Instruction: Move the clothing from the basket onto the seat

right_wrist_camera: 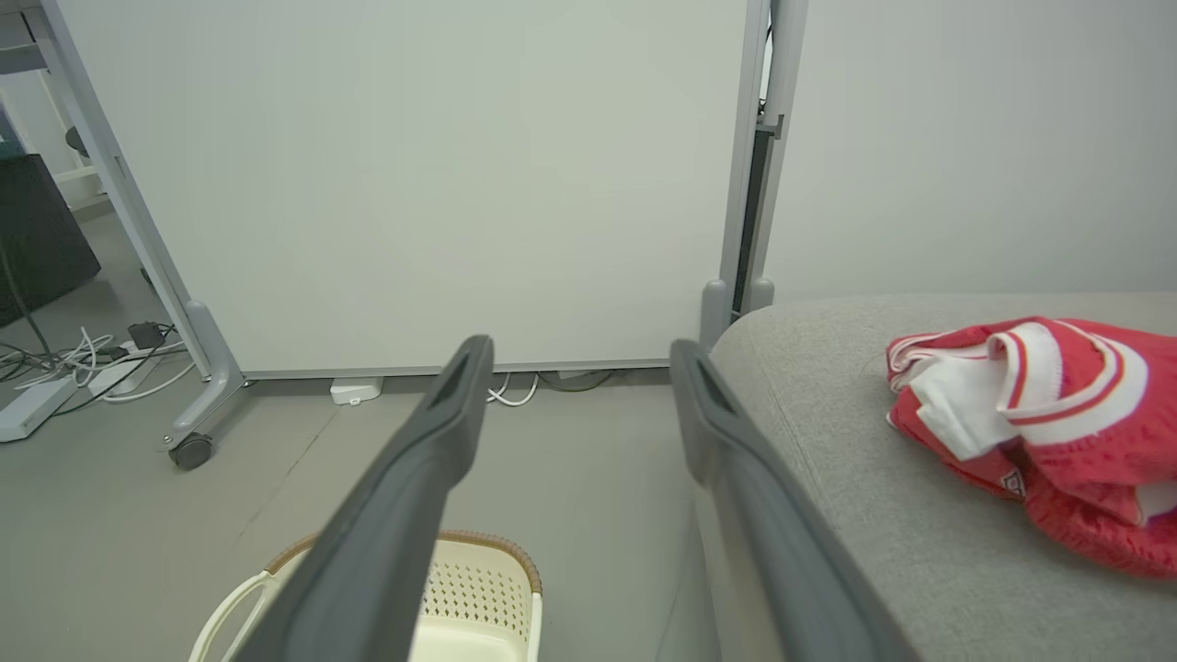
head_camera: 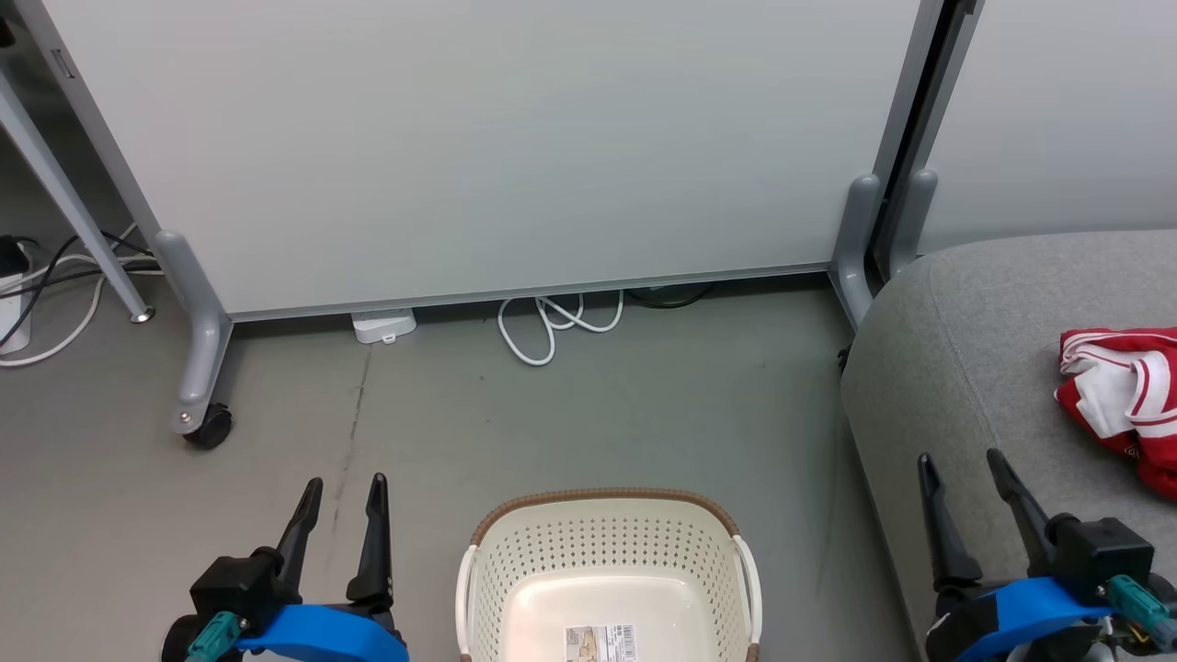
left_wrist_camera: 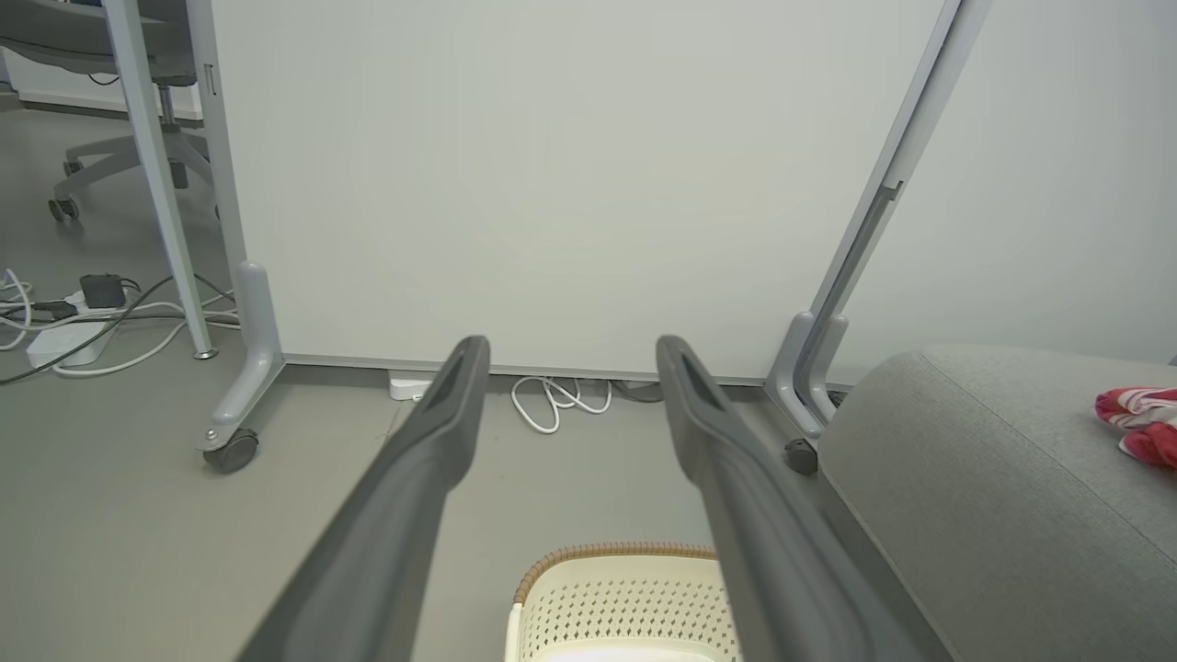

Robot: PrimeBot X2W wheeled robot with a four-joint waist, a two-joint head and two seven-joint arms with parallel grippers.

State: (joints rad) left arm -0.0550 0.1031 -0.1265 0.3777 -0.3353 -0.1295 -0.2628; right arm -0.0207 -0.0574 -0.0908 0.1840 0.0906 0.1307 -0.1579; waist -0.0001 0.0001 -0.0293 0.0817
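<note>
1. Two pincers show in my head view. The left pincer (head_camera: 346, 485) sits low on the left over the grey floor (head_camera: 644, 414). The right pincer (head_camera: 961, 462) sits low on the right, seen against the edge of the seat (head_camera: 975, 349). Each has its two dark fingers spread, with nothing between them. One basket (head_camera: 607, 497) stands on the floor between the pincers, and one label (head_camera: 600, 642) lies on its pale bottom. The clothing (head_camera: 1117, 395) lies on the seat as one red-and-white heap at the right edge; I cannot count the garments in it. Two pale partition panels (head_camera: 478, 147) stand behind, with one coil of white cable (head_camera: 552, 326) at their foot.

2. In my left wrist view, the left pincer (left_wrist_camera: 572, 345) is released and its two fingers stand wide apart. The basket's brown rim (left_wrist_camera: 616, 552) shows low between them. The one seat (left_wrist_camera: 965, 460) is to the right, and the clothing (left_wrist_camera: 1140, 423) is a small red patch on it, well apart from the basket.

3. In my right wrist view, the right pincer (right_wrist_camera: 579, 348) is also released and grasps nothing. The basket (right_wrist_camera: 478, 588) sits at lower left, partly behind one finger. The red heap (right_wrist_camera: 1039, 414) with white striped trim rests on the seat (right_wrist_camera: 919, 533) at the right, apart from both fingers.
</note>
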